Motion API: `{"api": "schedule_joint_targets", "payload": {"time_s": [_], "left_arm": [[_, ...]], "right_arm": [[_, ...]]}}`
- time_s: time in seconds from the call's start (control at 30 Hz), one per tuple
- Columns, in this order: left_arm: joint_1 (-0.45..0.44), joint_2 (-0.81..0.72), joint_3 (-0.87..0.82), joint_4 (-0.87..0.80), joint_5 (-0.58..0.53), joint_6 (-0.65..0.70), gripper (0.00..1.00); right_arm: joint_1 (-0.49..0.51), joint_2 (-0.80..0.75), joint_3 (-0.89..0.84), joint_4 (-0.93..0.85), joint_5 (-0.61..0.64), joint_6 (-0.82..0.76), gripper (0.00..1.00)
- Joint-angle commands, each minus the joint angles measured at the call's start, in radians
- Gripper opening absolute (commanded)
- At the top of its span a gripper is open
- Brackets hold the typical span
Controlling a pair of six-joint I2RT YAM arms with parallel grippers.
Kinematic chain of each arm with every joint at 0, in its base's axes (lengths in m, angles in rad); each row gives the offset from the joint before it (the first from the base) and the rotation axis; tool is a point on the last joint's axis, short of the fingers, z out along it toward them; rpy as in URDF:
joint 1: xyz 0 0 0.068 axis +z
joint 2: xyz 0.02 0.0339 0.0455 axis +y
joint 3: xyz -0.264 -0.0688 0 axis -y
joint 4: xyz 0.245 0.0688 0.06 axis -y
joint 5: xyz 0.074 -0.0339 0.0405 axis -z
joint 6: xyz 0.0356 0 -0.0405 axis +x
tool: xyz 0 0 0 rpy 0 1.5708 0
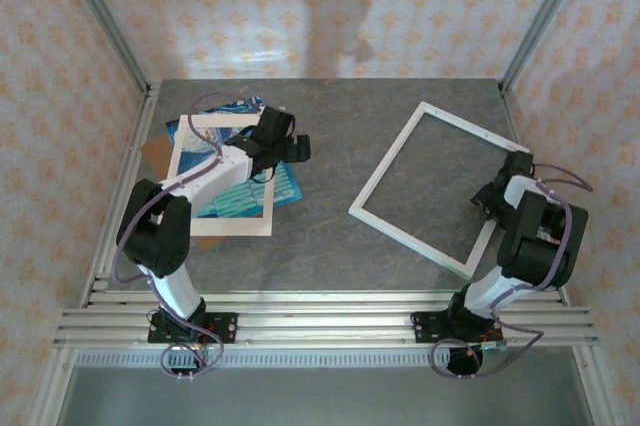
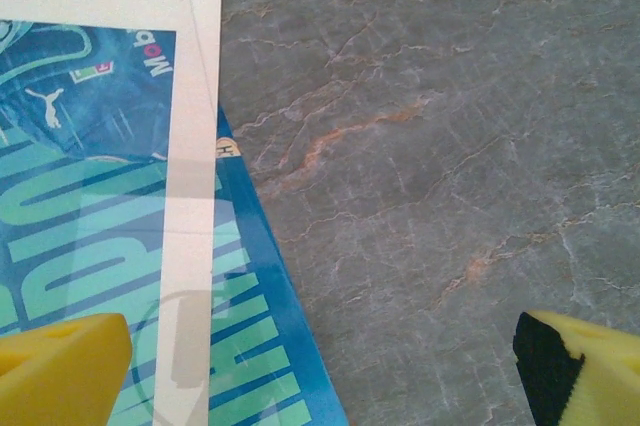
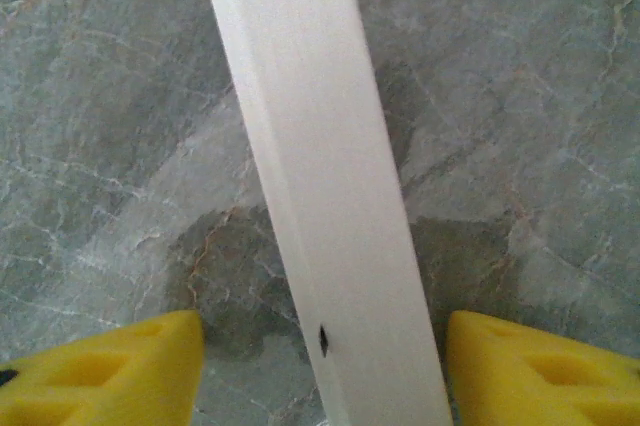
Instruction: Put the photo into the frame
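Observation:
The white frame point(image 1: 388, 158) lies flat on the right half of the table. My right gripper point(image 1: 497, 196) is low over the frame's right side. In the right wrist view its yellow fingers point(image 3: 100, 371) straddle the frame's white bar point(image 3: 320, 176), open. The right finger is almost against the bar and a gap shows on the left. The blue-teal photo point(image 1: 288, 186) lies at the left under a cream mat point(image 1: 230, 226). My left gripper point(image 1: 290, 146) hovers open above the photo's right edge point(image 2: 250, 346), with nothing between its fingers point(image 2: 60, 366).
A brown backing board point(image 1: 155, 156) pokes out from under the mat at the far left. The mat's cream strip point(image 2: 190, 196) crosses the photo. Bare grey marbled tabletop point(image 1: 330, 126) lies between photo and frame. Patterned walls and metal posts enclose the table.

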Motion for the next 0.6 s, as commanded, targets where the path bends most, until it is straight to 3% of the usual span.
{"api": "schedule_joint_targets", "payload": {"time_s": [0.0, 0.23, 0.37, 0.57], "left_arm": [[0.004, -0.016, -0.013, -0.023, -0.038, -0.042, 1.00], [0.007, -0.009, 0.025, -0.092, -0.073, -0.020, 1.00], [0.024, -0.022, 0.047, -0.128, -0.089, -0.008, 1.00], [0.058, -0.025, 0.064, -0.159, 0.007, -0.038, 1.00]], "right_arm": [[0.004, 0.030, 0.029, -0.004, -0.036, -0.009, 0.58], [0.105, 0.011, 0.030, -0.011, 0.011, -0.074, 0.41], [0.180, 0.023, 0.056, -0.022, 0.048, -0.103, 0.39], [0.241, 0.086, 0.151, -0.078, 0.076, -0.163, 0.36]]}}
